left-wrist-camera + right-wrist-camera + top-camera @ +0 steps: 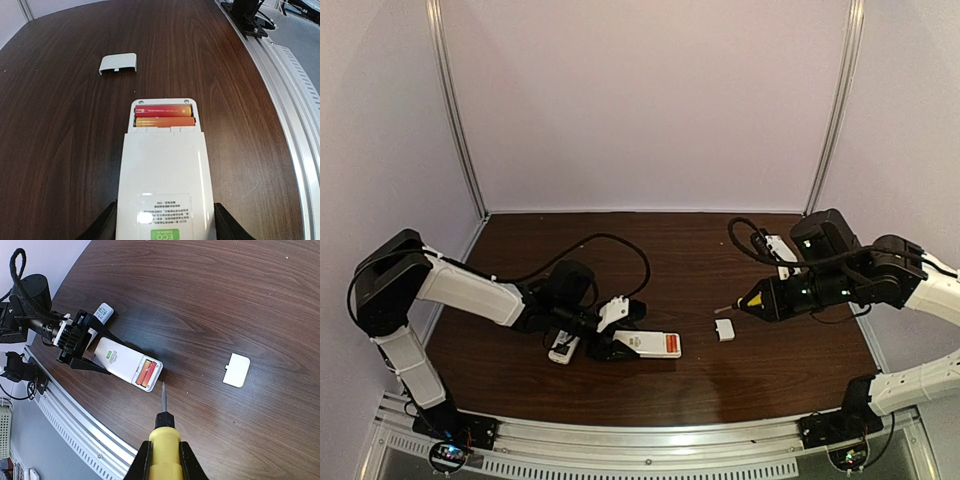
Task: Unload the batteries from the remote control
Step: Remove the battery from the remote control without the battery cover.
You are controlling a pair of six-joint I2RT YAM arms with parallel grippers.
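The white remote control (165,180) is held back-up above the table with its battery bay uncovered. Two orange-red batteries (163,116) sit side by side in the bay, also seen as batteries (146,374) in the right wrist view. My left gripper (165,231) is shut on the remote's near end, one finger against each long side. My right gripper (165,462) is shut on a yellow-handled screwdriver (165,440). Its metal tip hovers well away from the remote's battery end. From above, the remote (645,345) sits left of centre, with the right gripper (765,298) to its right.
A small white battery cover (724,329) lies on the table between the arms. A second white remote (563,347) rests beside the left gripper. The metal rail (80,430) runs along the near table edge.
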